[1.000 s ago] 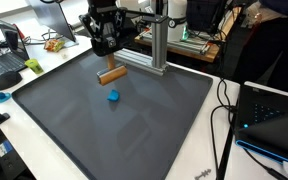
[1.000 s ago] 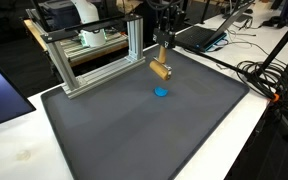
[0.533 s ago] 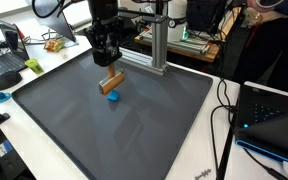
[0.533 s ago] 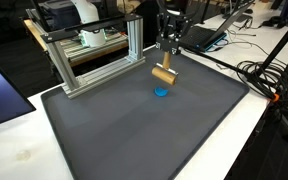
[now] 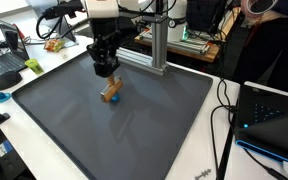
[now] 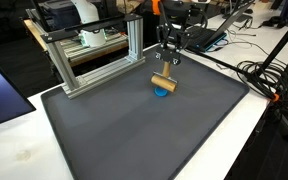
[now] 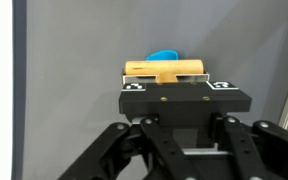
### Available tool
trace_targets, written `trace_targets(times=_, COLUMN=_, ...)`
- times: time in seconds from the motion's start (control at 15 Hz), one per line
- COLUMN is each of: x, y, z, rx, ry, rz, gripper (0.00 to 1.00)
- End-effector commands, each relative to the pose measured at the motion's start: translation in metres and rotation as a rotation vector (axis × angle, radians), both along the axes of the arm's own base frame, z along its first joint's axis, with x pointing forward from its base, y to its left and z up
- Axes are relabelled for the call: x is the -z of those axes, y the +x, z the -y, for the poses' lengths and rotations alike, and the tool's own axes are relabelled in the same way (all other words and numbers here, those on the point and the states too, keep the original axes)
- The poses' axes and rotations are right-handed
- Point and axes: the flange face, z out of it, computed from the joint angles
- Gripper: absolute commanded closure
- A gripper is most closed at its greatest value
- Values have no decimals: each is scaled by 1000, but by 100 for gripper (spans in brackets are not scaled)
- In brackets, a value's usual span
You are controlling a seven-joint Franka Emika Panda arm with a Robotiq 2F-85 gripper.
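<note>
Since the claw is clamped on the handle of the wooden roller, it hangs level right over a blue disc.

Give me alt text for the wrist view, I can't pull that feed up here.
The black hand is shut on the handle of a tan wooden cylinder, held crosswise below its tips. A small blue rounded piece peeks out from behind the cylinder, and the dark grey mat fills the background.
</note>
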Motion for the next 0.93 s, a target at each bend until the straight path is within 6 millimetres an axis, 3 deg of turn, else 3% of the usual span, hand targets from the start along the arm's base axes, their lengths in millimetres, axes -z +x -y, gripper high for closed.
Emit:
trace_targets(times=0.0, x=6, y=8, z=6, rx=-41, ry=-23, rz=1, gripper=78)
trace_targets(times=0.87, x=36, y=11, z=9, rx=-36, ry=-3, rz=-21, gripper=78)
